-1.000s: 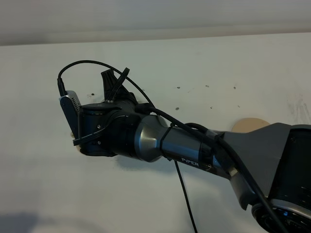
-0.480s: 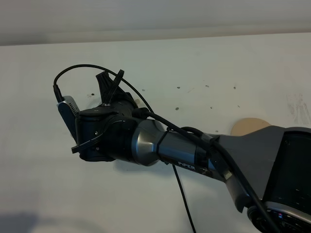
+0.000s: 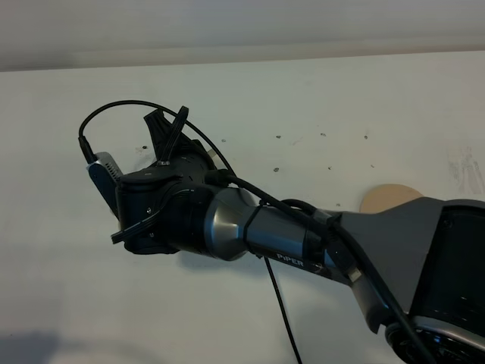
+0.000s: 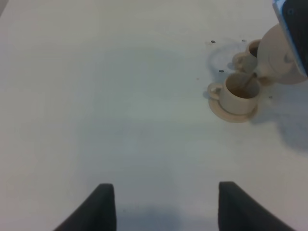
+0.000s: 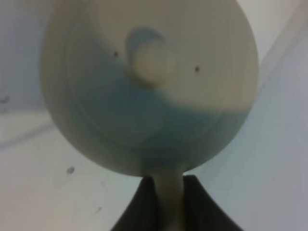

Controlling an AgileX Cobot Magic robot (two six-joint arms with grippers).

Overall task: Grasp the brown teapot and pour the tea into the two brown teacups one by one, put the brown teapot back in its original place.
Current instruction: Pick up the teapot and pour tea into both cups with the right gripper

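Note:
In the left wrist view the brown teapot [image 4: 275, 57] hangs tilted over two brown teacups on their saucers. A thin stream runs from its spout into the nearer teacup [image 4: 239, 92]. The other teacup [image 4: 250, 50] stands just behind it, partly hidden by the pot. In the right wrist view my right gripper [image 5: 168, 195] is shut on the teapot's loop handle, and the pot's lid [image 5: 153, 62] fills the picture. My left gripper [image 4: 163, 209] is open and empty, well short of the cups. In the exterior view my right arm [image 3: 227, 220] hides pot and cups.
The wide flat tan saucer [image 3: 388, 197], the pot's original place, lies bare at the right, partly behind my right arm's base. The white table [image 3: 318, 98] has small dark specks and a far edge against the wall.
My right wrist has shifted slightly left and up and turned a little further. The left arm's movement is not shown.

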